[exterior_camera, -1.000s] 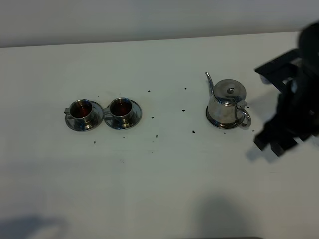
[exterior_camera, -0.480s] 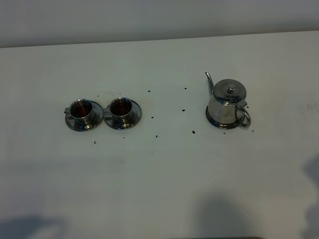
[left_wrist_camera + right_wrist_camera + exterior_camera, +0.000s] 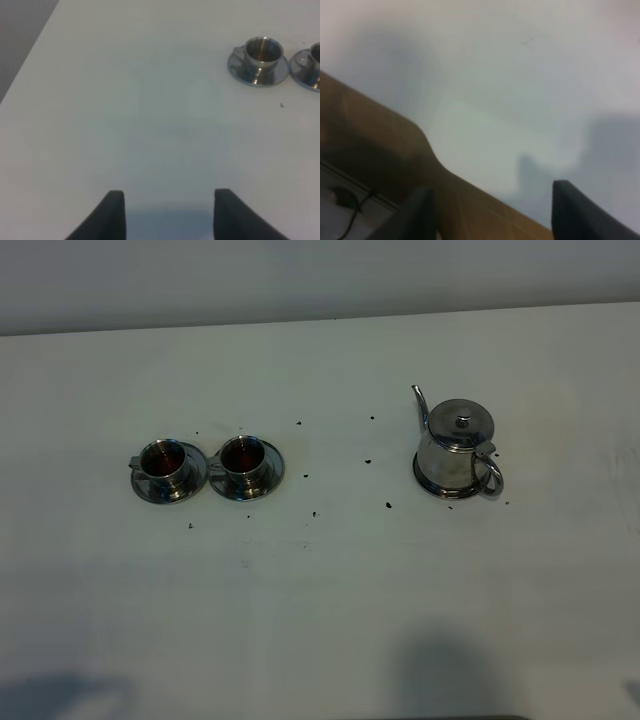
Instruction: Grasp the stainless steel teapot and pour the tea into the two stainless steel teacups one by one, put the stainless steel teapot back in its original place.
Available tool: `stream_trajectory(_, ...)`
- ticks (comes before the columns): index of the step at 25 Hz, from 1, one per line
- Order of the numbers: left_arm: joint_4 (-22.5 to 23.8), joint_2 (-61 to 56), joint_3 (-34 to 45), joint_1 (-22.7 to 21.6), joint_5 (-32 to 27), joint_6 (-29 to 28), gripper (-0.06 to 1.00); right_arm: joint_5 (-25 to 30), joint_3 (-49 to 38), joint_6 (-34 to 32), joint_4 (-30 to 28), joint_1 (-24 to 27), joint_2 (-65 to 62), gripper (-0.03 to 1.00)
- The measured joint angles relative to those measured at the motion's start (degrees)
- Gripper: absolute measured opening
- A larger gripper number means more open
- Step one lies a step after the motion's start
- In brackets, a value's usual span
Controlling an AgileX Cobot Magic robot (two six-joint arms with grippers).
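Both black grippers, left (image 3: pixel 167 215) and right (image 3: pixel 490 215), jaws spread, empty, over white table (image 3: pixel 330 620) | two small tapered steel teacups (image 3: pixel 205 468) on saucers, tea inside | squat shiny steel teapot (image 3: pixel 456 450) upright, far right | we judge pouring done; just keep arms clear.

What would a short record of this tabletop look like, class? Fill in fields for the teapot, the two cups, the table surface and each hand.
teapot: stainless steel teapot upright on the table's right side, lid on, spout toward the cups
cups: two stainless steel teacups, left one and right one, each on its saucer, dark reddish liquid inside, saucers side by side
table: white table with small dark specks between cups and pot
left hand: open, holding nothing, away from the cups
right hand: open, holding nothing, over the table's edge
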State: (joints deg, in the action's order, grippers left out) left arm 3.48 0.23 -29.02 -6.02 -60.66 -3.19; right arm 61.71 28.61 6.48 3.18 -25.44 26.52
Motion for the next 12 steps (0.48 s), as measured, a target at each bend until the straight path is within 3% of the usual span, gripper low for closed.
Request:
stream_trajectory(4, 0.00, 0.00, 0.00, 0.00, 0.00, 0.00, 0.44, -0.18, -0.02, -0.25, -0.05, 3.55, -0.82, 0.49)
stream_trajectory(12, 0.00, 0.00, 0.00, 0.00, 0.00, -0.05, 0.44, -0.18, -0.02, -0.46, -0.17, 22.61, -5.35, 0.49)
